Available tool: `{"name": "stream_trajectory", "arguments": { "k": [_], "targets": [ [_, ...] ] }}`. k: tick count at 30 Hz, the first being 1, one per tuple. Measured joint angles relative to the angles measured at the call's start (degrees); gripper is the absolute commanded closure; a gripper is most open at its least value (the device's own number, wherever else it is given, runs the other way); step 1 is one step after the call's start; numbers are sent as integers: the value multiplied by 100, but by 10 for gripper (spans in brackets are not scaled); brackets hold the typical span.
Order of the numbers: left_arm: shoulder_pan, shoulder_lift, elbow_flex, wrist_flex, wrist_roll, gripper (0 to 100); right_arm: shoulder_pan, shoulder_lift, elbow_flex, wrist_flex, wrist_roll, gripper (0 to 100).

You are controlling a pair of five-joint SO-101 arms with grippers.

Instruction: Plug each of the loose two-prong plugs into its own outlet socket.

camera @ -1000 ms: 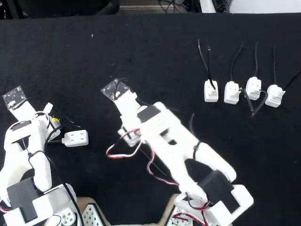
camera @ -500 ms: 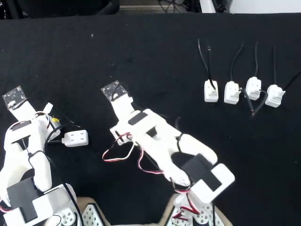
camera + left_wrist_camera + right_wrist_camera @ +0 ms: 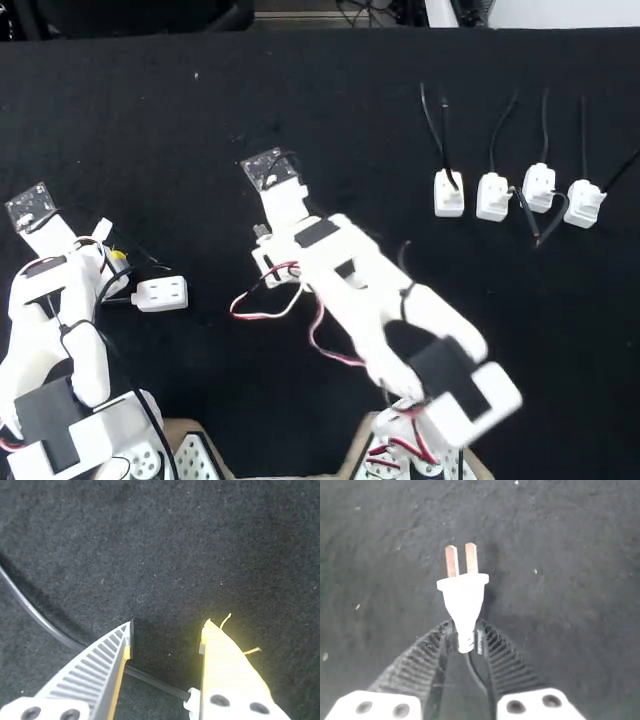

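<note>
Two prongs [image 3: 451,561] point away from right fingers [image 3: 417,667] — plug [image 3: 463,597] clamped lengthwise.

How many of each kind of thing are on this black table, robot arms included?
Robot arms: 2
White corded pieces in a row: 4
White outlet block: 1
Two-prong plug, held in the right end effector: 1
Total: 8

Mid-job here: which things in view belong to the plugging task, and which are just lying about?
Job:
- two-prong plug, clamped in the right gripper
- white socket block beside the left gripper, jaws open
- row of four corded white blocks, likely sockets or plugs

Lying about:
- black table cover
- cables past the table's far edge
</note>
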Motion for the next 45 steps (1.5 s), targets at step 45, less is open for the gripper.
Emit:
{"name": "stream_trajectory", "arguments": {
  "k": [45],
  "targets": [
    [0,0,0,0,0,770,9,-1169,1802,-396,4334,759]
  ]
}}
